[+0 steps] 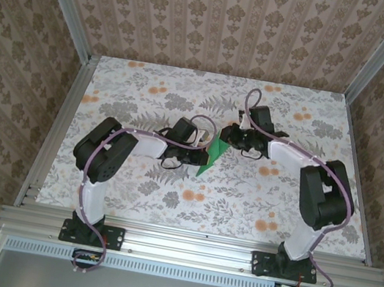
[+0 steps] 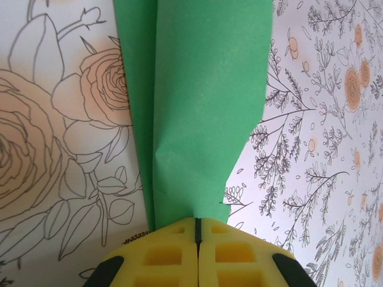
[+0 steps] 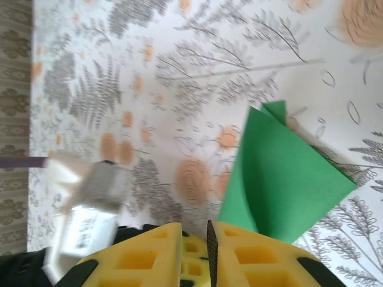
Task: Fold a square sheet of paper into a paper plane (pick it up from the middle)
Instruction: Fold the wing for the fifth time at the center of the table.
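Roughly mid-counter, the green paper sits between the two wrists, folded lengthwise into overlapping layers. In the left wrist view it runs straight out from the left jaws as a long strip with one flap lying over another and a soft crease near the grip. The left jaws are clenched on its near end, their yellow pads pressed together. In the right wrist view a pointed, fanned corner of the paper rises just beside the right jaws, which stand nearly together with a thin slit; I cannot tell whether they grasp it. Around them spreads the floral counter.
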